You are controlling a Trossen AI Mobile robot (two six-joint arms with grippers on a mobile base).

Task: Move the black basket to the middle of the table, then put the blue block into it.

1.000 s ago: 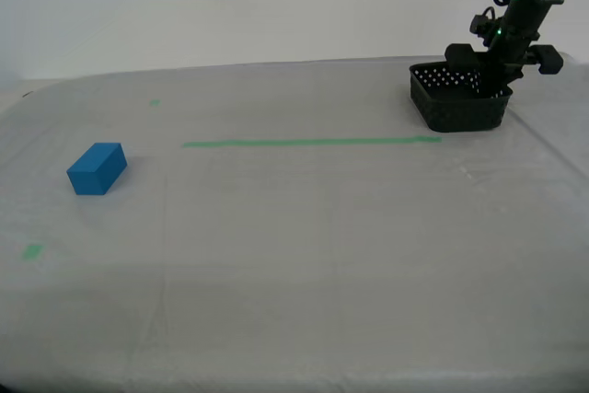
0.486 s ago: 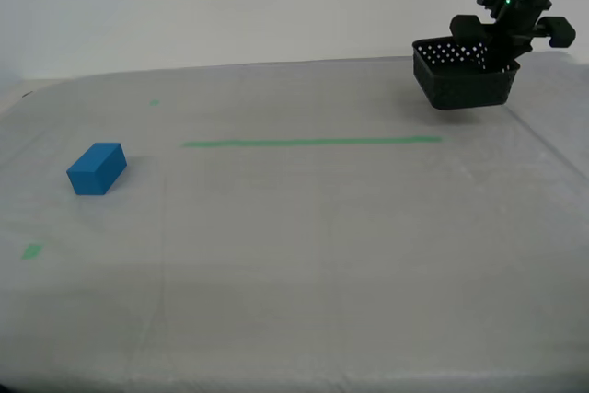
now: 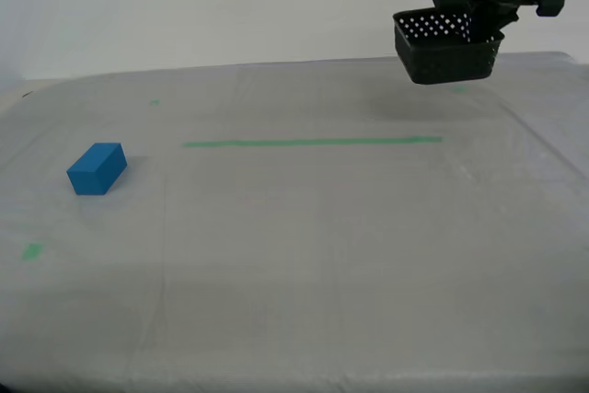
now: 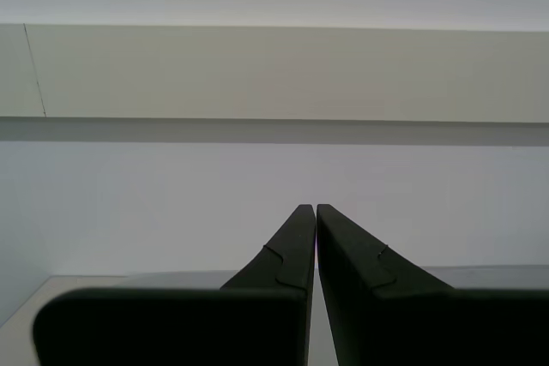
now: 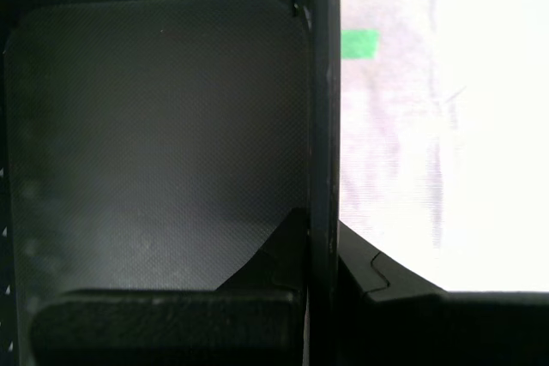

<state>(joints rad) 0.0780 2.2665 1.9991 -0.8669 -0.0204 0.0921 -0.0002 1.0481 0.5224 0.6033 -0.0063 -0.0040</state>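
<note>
One second ago the black basket (image 3: pixel 448 46) sat on the table (image 3: pixel 304 255) near the far corner on the exterior view's right; now it hangs clear of the sheeting, higher and a little further toward the exterior view's left, with a faint shadow on the cloth under it. My first gripper (image 5: pixel 322 233) is clamped on one wall of the basket — one finger inside, one outside, the wall pinched between them. Nothing lies in the basket: its dark floor is bare, and light shows through the round holes in its walls. On the table, the long green tape line (image 3: pixel 311 143) runs across the middle, where it was before, and the blue block (image 3: pixel 97 168) rests on the sheeting near the exterior view's left edge, well apart from the basket and unmoved. Small green tape bits (image 3: pixel 33 250) lie near the block, one nearer than it and one beyond. My second gripper (image 4: pixel 316 212) has its fingers pressed together on nothing — it faces a pale wall.
</note>
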